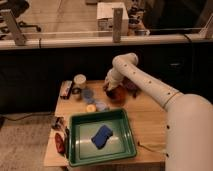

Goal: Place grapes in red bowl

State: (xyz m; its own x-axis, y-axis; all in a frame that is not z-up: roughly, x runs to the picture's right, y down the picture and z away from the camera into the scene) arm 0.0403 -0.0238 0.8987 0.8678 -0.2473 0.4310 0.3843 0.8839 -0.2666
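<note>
dark-red small round bowl (119,94) overhung by the gripper (109,87), far side.
grip cannot be told; grapes could be spilled if released off-centre.

The white arm (150,82) reaches in from the lower right, where its thick base segment (192,130) fills that corner, and a slimmer link rises from it, slanting up and to the left toward the middle of the view. At its highest point it bends at a rounded joint (125,62) and turns sharply down, so the wrist (115,76) points downward and slightly to the left. The gripper (109,87) hangs at the end of the wrist, just below that bend, near the centre of the view.
</note>
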